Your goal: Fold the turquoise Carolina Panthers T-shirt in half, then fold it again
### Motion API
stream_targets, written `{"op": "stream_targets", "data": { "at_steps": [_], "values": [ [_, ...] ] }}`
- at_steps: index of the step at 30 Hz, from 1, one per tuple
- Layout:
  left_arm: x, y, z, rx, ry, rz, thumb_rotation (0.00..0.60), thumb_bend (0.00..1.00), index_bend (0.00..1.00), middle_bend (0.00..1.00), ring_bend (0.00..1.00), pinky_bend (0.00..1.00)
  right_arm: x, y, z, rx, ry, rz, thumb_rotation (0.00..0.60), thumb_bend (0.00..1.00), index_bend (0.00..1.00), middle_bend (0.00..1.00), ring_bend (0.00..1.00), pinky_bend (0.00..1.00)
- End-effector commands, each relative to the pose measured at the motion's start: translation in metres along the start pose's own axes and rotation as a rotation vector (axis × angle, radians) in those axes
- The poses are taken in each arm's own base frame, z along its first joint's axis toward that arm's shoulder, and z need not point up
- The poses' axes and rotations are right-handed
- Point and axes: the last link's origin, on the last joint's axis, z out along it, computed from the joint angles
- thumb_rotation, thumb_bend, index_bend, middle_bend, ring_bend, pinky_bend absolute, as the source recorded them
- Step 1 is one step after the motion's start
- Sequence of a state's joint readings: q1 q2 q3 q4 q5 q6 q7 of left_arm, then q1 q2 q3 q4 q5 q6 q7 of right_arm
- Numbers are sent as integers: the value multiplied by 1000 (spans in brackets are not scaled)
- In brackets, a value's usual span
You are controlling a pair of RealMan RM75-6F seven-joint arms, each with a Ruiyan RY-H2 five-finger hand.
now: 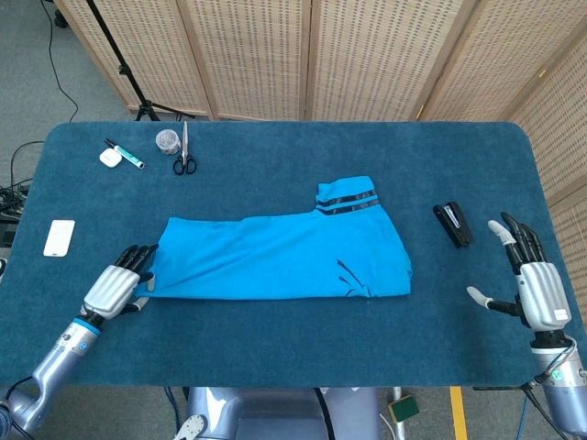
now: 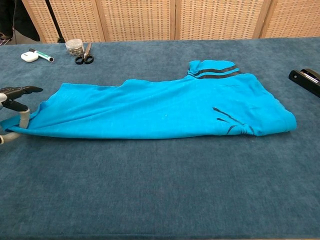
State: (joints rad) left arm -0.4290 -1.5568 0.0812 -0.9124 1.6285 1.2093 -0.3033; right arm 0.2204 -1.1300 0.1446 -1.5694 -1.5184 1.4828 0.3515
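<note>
The turquoise T-shirt [image 1: 284, 257] lies folded lengthwise across the middle of the table, its striped sleeve [image 1: 347, 199] at the far right side and a dark logo [image 2: 227, 120] near the right end. My left hand [image 1: 115, 289] pinches the shirt's near left corner between thumb and fingers. In the chest view that left hand [image 2: 12, 107] shows at the left edge, holding the corner a little off the cloth. My right hand [image 1: 537, 284] hovers at the table's right edge, fingers spread, holding nothing, well away from the shirt.
A black stapler [image 1: 452, 224] lies right of the shirt. Scissors [image 1: 184, 158], a small jar [image 1: 167, 139], a marker [image 1: 125, 154] and a white case [image 1: 110, 158] sit at the far left. A white phone [image 1: 60, 237] lies near the left edge.
</note>
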Motion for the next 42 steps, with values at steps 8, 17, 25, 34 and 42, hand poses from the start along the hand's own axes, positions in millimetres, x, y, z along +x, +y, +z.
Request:
{"op": "stream_targets", "data": {
  "at_steps": [8, 17, 25, 34, 42],
  "values": [
    [23, -41, -12, 45, -13, 96, 600, 557, 782, 0, 0, 0, 0, -1, 0, 4, 1, -1, 600, 0, 0, 0, 0, 0],
    [48, -100, -38, 200, -2, 157, 600, 560, 782, 0, 0, 0, 0, -3, -1, 9, -1, 0, 600, 0, 0, 0, 0, 0],
    [60, -141, -58, 345, -1, 172, 600, 560, 782, 0, 0, 0, -1, -4, -2, 13, -2, -1, 600, 0, 0, 0, 0, 0],
    [67, -169, -76, 459, -14, 196, 600, 556, 782, 0, 0, 0, -2, -5, -2, 13, -7, -3, 600, 0, 0, 0, 0, 0],
    [66, -192, -87, 584, -35, 191, 600, 554, 782, 0, 0, 0, -4, -5, -2, 14, -11, -9, 600, 0, 0, 0, 0, 0]
  ]
}}
